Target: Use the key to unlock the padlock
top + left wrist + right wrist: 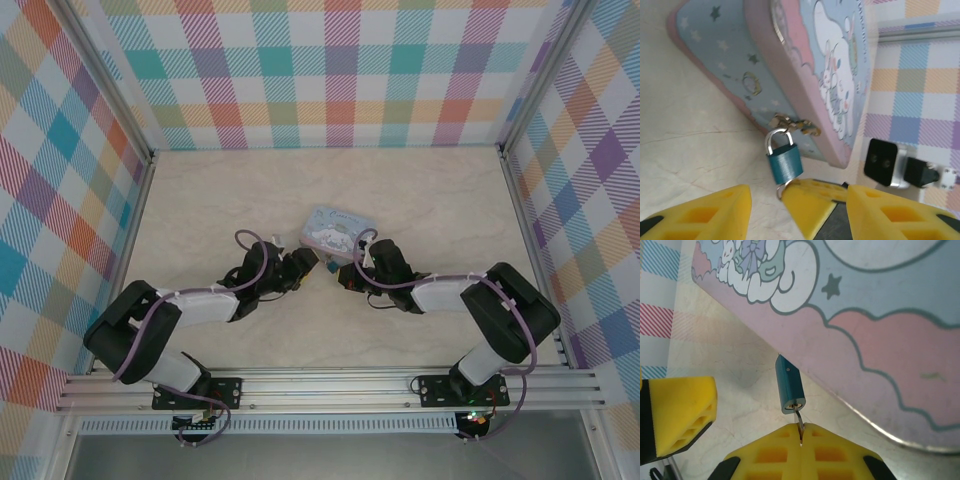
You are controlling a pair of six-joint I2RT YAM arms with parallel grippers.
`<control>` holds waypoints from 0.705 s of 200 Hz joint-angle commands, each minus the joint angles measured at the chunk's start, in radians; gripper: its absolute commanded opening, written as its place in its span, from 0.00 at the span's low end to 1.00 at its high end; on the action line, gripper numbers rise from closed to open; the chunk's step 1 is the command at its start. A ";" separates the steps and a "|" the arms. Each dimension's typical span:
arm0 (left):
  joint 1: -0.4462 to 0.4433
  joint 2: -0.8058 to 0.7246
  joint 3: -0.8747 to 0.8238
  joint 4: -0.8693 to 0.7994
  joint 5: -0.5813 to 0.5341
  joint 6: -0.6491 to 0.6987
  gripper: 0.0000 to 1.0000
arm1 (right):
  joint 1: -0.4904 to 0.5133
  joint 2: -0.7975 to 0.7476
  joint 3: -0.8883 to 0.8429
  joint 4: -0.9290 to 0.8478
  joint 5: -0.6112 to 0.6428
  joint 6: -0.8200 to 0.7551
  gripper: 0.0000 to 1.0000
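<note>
In the top view, the left arm (pixel 200 305) is seen folded at the elbow and stretched inward over the table (pixel 230 190). The left gripper (pixel 303 266) is placed near the front edge of the tin (pixel 338 228). The right arm (pixel 445 295) is folded in mirror fashion, and the right gripper (pixel 348 273) is set just opposite. The two grippers are thus nearly met in front of the tin.

One tin, one padlock and one key are counted. The pale blue tin is laid flat on the table. The padlock (pixel 785 164) is hung by its silvery shackle (pixel 769 142) from the brass clasp (pixel 800 125) on the tin's side wall, with its blue body pointed away from the tin. The key (pixel 799 421) is seated in the keyhole at the free end of the padlock.

The fingers (pixel 705 215) of the left gripper are spread wide and nothing is held by them. The padlock and the tips of the right gripper are found in the gap between them, and no contact is seen. The fingers (pixel 765 460) of the right gripper are pressed together, and the key is pinched at their tips, just short of the padlock body.
</note>
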 commanded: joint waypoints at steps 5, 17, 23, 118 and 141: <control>-0.011 0.063 -0.009 0.129 0.033 -0.113 0.50 | 0.010 -0.042 0.039 -0.054 -0.007 0.081 0.00; -0.021 0.087 0.000 0.146 0.034 -0.130 0.49 | 0.010 -0.046 0.047 -0.075 -0.005 0.093 0.00; -0.026 0.099 0.005 0.151 0.034 -0.136 0.49 | 0.010 -0.047 0.050 -0.079 -0.007 0.096 0.00; -0.071 0.309 0.054 0.379 0.070 -0.279 0.41 | 0.010 -0.032 0.076 -0.082 -0.037 0.151 0.00; -0.078 0.343 0.067 0.409 0.064 -0.300 0.38 | 0.010 -0.032 0.077 -0.083 -0.039 0.153 0.00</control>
